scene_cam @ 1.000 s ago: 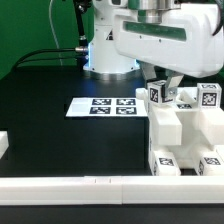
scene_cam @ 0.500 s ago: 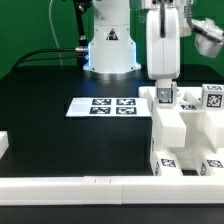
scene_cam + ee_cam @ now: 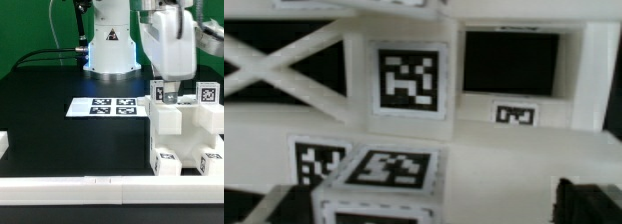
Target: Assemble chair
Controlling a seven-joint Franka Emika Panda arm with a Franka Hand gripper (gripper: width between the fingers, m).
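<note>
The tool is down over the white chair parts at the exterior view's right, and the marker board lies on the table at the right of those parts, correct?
Not quite. The tool is down over the chair parts at the exterior view's right, but the marker board lies to their left, not their right. The exterior view shows it flat on the black table, near the robot base.

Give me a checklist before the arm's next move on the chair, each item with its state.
1. Tool over the chair: ok.
2. Tool open: ok; in the wrist view both fingers stand apart, either side of a tagged part.
3. Tagged part free of the fingers: cannot tell.
4. Part fully seated in the chair: cannot tell.
5. Marker board apart from the chair: ok.
</note>
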